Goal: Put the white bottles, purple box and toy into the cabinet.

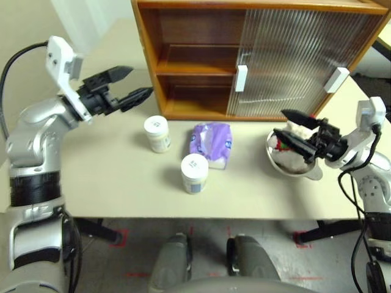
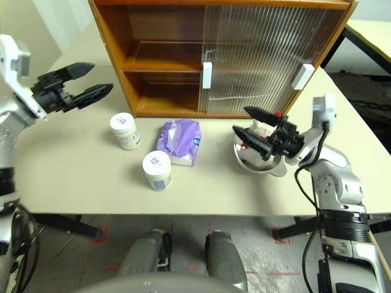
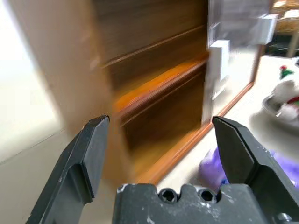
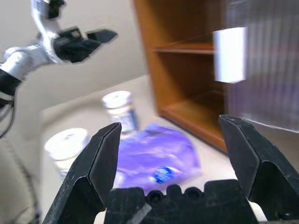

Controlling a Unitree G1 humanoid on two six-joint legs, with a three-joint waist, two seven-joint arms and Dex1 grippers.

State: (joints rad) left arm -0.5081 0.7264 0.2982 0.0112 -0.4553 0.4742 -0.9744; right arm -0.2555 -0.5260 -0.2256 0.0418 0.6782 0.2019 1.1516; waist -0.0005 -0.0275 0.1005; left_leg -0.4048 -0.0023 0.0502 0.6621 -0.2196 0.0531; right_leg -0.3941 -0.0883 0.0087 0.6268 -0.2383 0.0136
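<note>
- The cabinet stands at the far edge of the surface. Its left half is uncovered, exposing the inner shelf; both ribbed doors sit over the right half.
- The left hand hovers in the air just left of the cabinet's open side, fingers spread, holding nothing.
- The right hand hangs over the steel bowl, fingers spread and empty, pointing toward the middle of the surface.
- The purple box lies in front of the cabinet, between the two hands, well apart from each.
- The white bottles stand upright left of the box: one nearer the left hand, one closer to the front edge.
- The toy sits in the bowl, directly beneath the right hand.
</note>
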